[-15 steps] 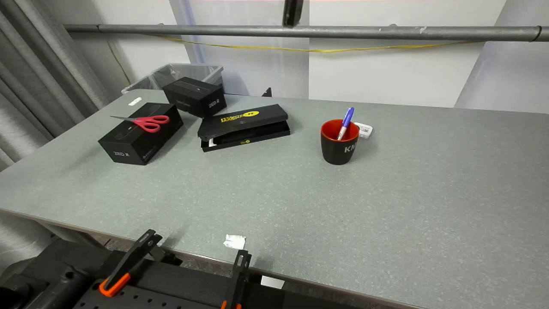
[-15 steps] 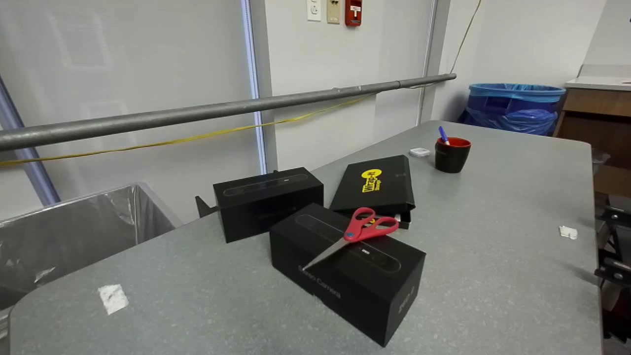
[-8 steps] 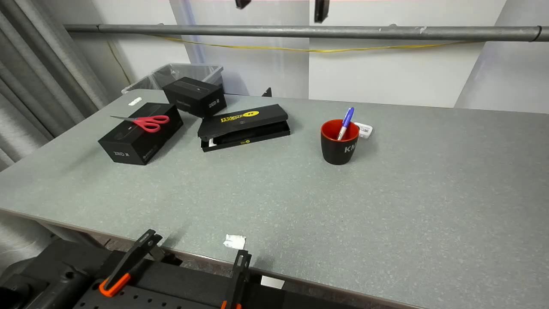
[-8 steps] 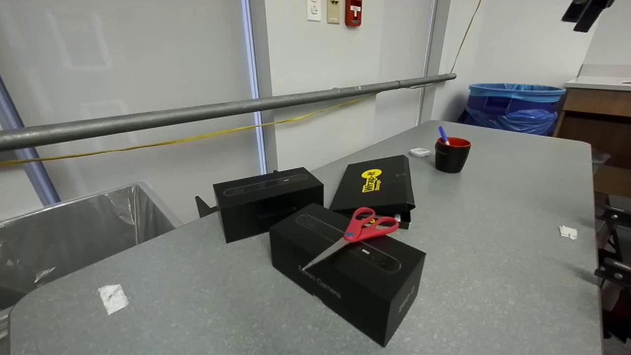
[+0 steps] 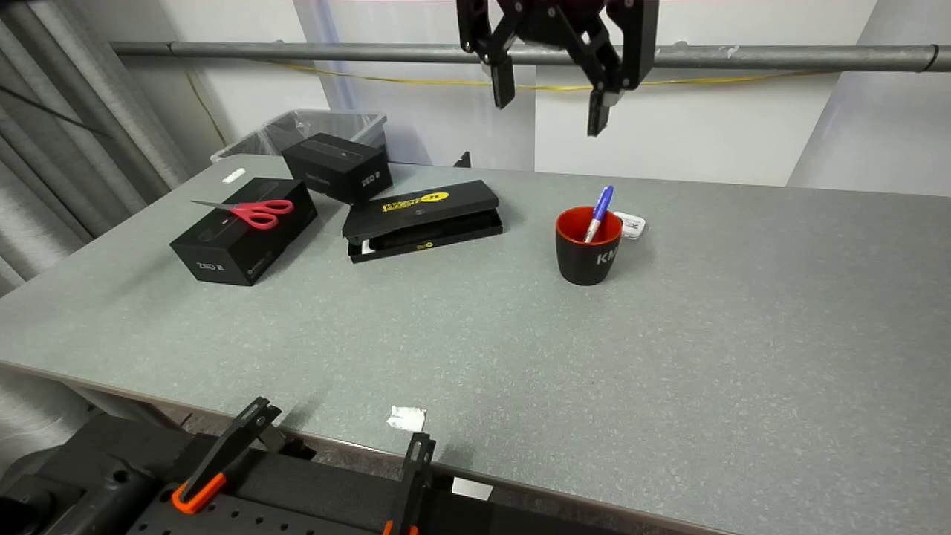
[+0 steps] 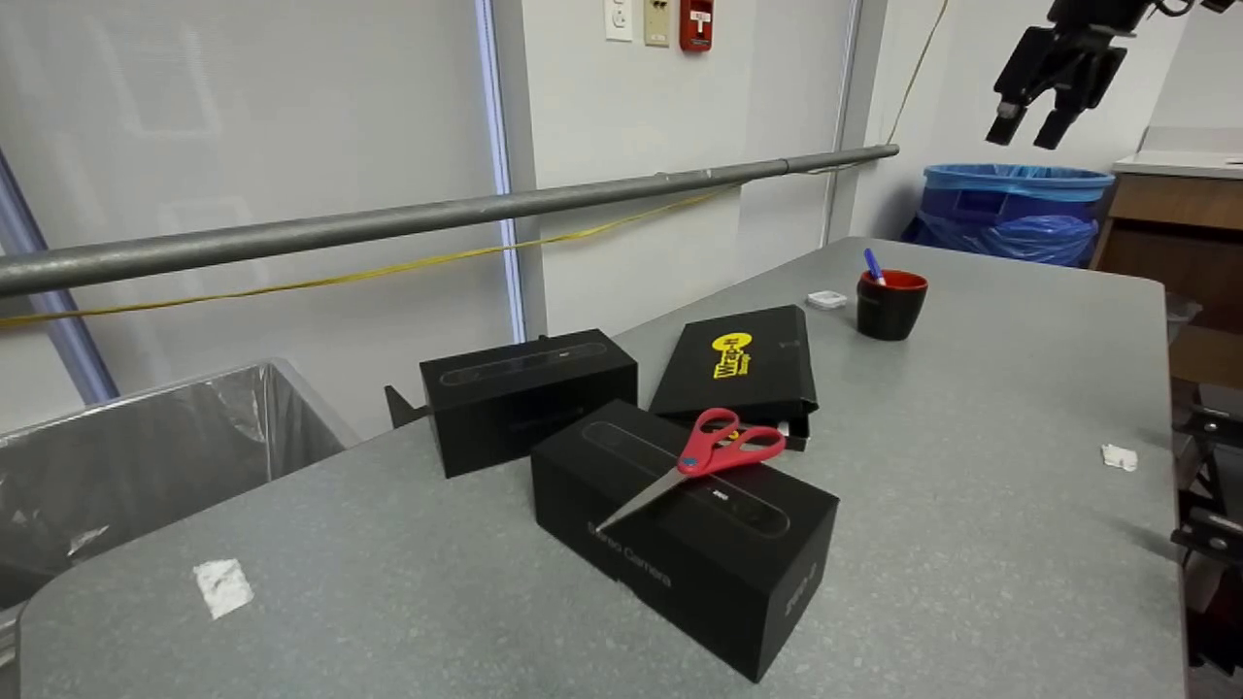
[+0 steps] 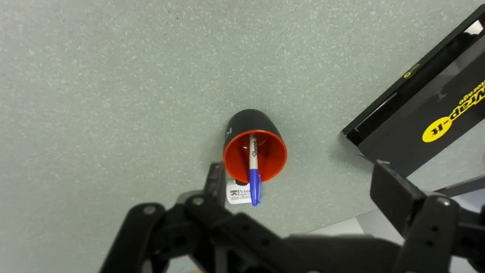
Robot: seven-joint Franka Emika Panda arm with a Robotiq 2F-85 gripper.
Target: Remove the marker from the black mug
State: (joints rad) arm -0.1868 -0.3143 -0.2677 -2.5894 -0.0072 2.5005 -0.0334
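Marker (image 7: 253, 168) leans in the black mug (image 5: 579, 261), blue end poking past the rim, lower tip out of sight. Gripper (image 5: 550, 119) hangs higher up, fingers (image 5: 504, 83) spread wide. Little white case (image 5: 633, 225), I think, by the mug.

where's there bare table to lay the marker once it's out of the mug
In an exterior view, the table is bare right of the black mug and between it and the nearer white scrap. Left is crowded: scissors on one ZED box, another ZED box, the Wrap-It box. A small white item sits behind the mug.
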